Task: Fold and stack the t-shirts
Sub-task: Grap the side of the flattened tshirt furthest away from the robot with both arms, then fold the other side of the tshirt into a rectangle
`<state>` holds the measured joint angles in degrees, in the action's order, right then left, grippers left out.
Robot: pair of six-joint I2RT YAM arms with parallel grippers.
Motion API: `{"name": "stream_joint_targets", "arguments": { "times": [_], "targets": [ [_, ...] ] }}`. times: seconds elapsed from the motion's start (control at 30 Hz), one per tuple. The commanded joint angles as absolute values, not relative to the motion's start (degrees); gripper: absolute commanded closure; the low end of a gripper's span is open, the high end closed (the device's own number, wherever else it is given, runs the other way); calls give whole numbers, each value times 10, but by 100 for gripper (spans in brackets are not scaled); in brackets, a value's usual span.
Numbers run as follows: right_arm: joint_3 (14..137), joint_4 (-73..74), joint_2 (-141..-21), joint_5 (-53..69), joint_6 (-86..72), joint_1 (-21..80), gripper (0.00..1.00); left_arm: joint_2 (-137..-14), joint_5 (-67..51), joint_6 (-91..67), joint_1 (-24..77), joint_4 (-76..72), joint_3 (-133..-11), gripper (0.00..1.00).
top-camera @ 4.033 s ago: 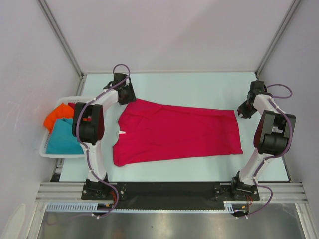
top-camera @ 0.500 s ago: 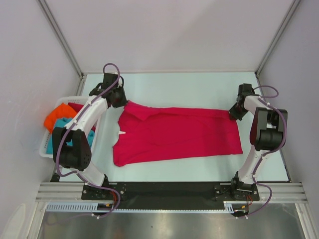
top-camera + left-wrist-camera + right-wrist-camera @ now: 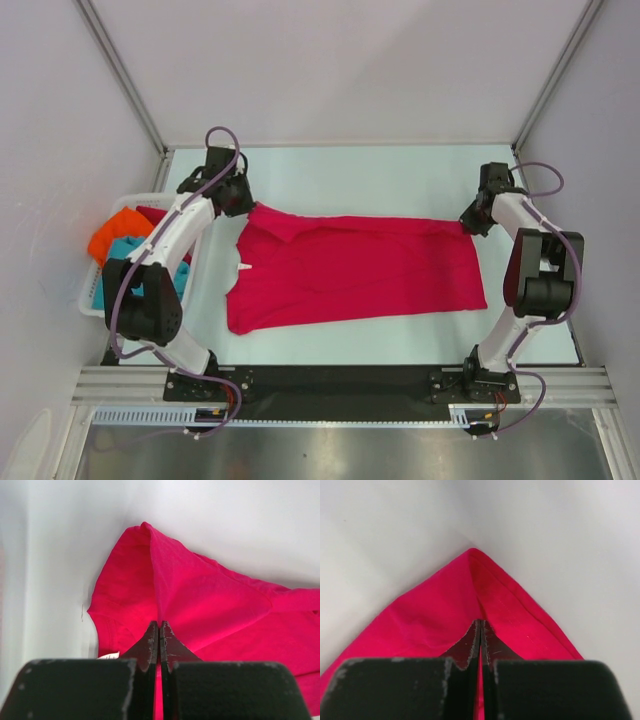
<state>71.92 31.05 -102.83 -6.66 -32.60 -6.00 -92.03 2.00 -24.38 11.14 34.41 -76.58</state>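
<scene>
Crimson soft cloth t-shirt [image 3: 355,270] spread flat — left gripper [image 3: 159,626] and right gripper [image 3: 480,624] each clamped on a far corner, likely to fold it nearward.

Basket, table and enclosure around the work area

White slotted basket [image 3: 128,313] sat at the table's left edge, its near rim close to the front rail; pale table top [image 3: 380,178] ran back to a plain white rear wall [image 3: 340,70], two slanted metal struts [image 3: 120,75] rose from the back corners, one left and one right; a black strip [image 3: 340,378] and a silver slotted rail [image 3: 340,402] crossed the near edge, with a brushed metal sheet [image 3: 340,452] below it
</scene>
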Motion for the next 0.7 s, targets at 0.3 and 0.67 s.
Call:
{"name": "stream_joint_targets", "arguments": {
  "times": [0.3,0.67],
  "targets": [
    [669,318,-913,-91,-329,-101,100,-809,42,-258,114,421,-753,100],
    [615,320,-869,-88,-324,-109,100,-718,37,-264,115,445,-672,100]
  ]
}}
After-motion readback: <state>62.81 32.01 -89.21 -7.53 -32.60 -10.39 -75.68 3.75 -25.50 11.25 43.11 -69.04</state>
